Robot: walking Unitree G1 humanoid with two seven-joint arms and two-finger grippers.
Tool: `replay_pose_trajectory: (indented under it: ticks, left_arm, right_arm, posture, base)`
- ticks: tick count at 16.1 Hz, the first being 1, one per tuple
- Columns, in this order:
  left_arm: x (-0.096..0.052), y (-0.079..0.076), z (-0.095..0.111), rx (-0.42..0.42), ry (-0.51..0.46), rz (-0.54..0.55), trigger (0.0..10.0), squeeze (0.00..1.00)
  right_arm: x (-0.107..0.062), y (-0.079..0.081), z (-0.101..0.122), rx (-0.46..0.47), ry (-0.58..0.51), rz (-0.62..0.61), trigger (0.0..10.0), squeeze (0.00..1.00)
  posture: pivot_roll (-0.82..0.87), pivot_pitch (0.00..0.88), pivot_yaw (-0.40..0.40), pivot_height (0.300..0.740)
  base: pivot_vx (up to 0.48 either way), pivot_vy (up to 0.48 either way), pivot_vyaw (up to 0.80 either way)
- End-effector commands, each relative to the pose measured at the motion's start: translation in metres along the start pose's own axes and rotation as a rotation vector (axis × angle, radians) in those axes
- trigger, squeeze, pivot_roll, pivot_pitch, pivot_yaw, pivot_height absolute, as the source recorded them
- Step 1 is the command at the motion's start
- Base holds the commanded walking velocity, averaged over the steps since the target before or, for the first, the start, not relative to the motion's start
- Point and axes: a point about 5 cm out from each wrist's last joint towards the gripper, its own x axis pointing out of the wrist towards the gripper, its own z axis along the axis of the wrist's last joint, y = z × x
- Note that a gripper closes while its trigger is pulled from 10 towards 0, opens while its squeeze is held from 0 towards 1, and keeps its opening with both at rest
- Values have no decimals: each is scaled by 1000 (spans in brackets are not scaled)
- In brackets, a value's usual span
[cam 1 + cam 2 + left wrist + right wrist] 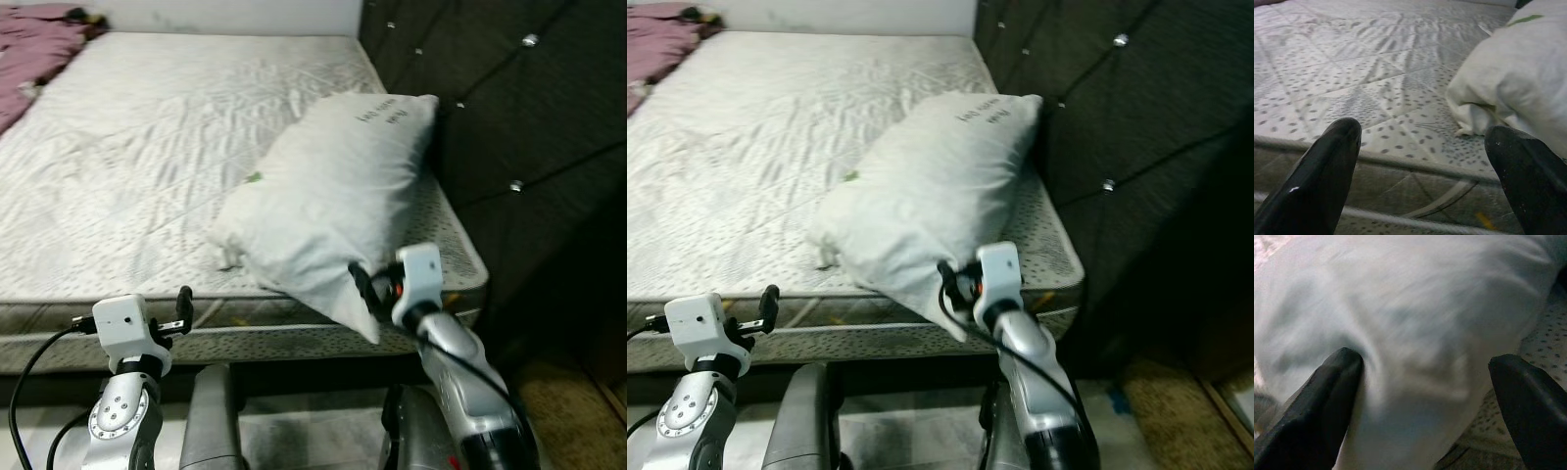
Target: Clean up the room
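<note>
Jaws wide, right gripper [1425,382] presses pillow [333,196] on mattress [147,147]

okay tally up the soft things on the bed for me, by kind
Pillows: 1, the white pillow at the mattress's near corner by the headboard.
Blankets: 1, a purple blanket bunched at the far left edge.
Total: 2.

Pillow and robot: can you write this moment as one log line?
right pincer: open, at near corner of white fabric pillow | left pincer: open, before grey speckled mattress edge | pillow: beside dark tufted headboard
</note>
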Motion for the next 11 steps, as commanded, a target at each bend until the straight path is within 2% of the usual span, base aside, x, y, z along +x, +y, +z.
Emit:
replay_pose_trajectory:
  ticks: [1,2,4,5,6,9,11]
  left_arm:
    - [1,-1,1,20,3,-13,10000,0]
    - [1,-1,1,21,3,-14,10000,0]
    - [1,-2,1,22,4,-16,10000,0]
    - [1,-2,1,21,6,-15,10000,0]
    - [1,-2,1,19,7,-15,10000,0]
    - [2,-2,0,19,13,-23,10000,0]
    - [3,-3,0,21,15,-30,10000,0]
  right_arm:
    - [11,6,6,56,22,7,9412,0]
    - [13,9,8,68,22,20,0,0]
    - [18,16,12,66,27,62,0,0]
    - [20,21,11,57,55,105,8471,0]
    - [20,24,9,56,77,124,10000,0]
    - [16,33,0,67,149,204,10000,0]
    - [18,40,0,73,154,202,10000,0]
  posture:
    - [73,57,-25,527]
    - [73,57,-25,527]
    - [78,52,-24,527]
    - [78,52,-24,527]
    - [78,52,-24,527]
    - [79,52,-23,527]
    - [78,53,-21,527]
  base:
    - [0,0,0]
    - [0,0,0]
    - [0,0,0]
    - [0,0,0]
    - [0,0,0]
    - [0,0,0]
    - [0,0,0]
